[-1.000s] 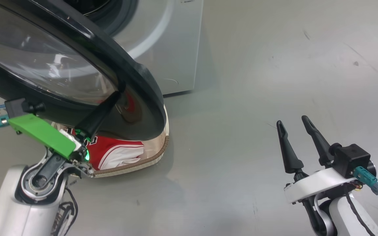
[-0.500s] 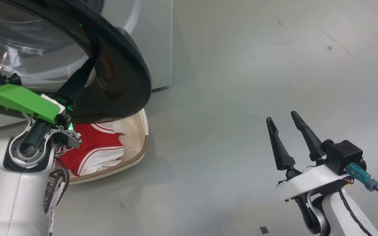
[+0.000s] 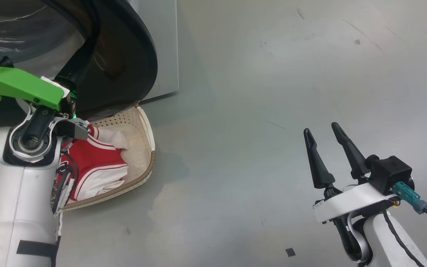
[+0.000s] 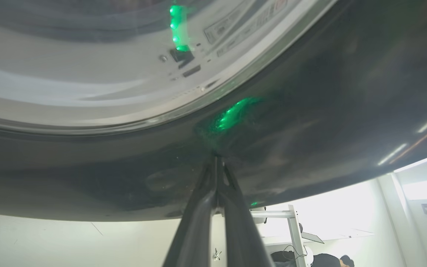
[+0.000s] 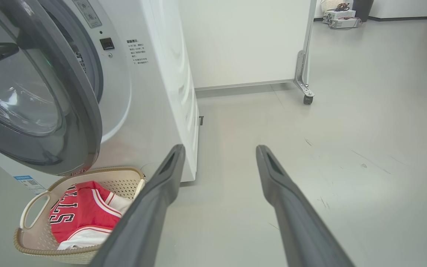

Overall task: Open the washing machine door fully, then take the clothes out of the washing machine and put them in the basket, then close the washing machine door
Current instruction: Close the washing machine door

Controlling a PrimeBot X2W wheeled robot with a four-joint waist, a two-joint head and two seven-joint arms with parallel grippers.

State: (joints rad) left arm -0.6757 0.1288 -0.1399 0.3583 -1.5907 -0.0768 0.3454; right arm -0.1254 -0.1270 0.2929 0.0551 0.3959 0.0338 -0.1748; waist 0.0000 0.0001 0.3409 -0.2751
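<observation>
Grey polished floor, white front-loading washing machine (image 5: 154, 92): large round glossy black door with bulging glass window (image 3: 124, 55), ajar above cream perforated plastic basket (image 3: 144, 145) holding red white-striped clothes (image 3: 95, 163); probably rigid, heavy, slick, so push at black rim, where left gripper (image 4: 216, 157), jaws closed, touches; right gripper (image 3: 321, 128), jaws apart, idle.

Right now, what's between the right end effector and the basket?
Nothing but bare grey floor: in the head view, the stretch from the right end effector to the basket holds no object.
</observation>
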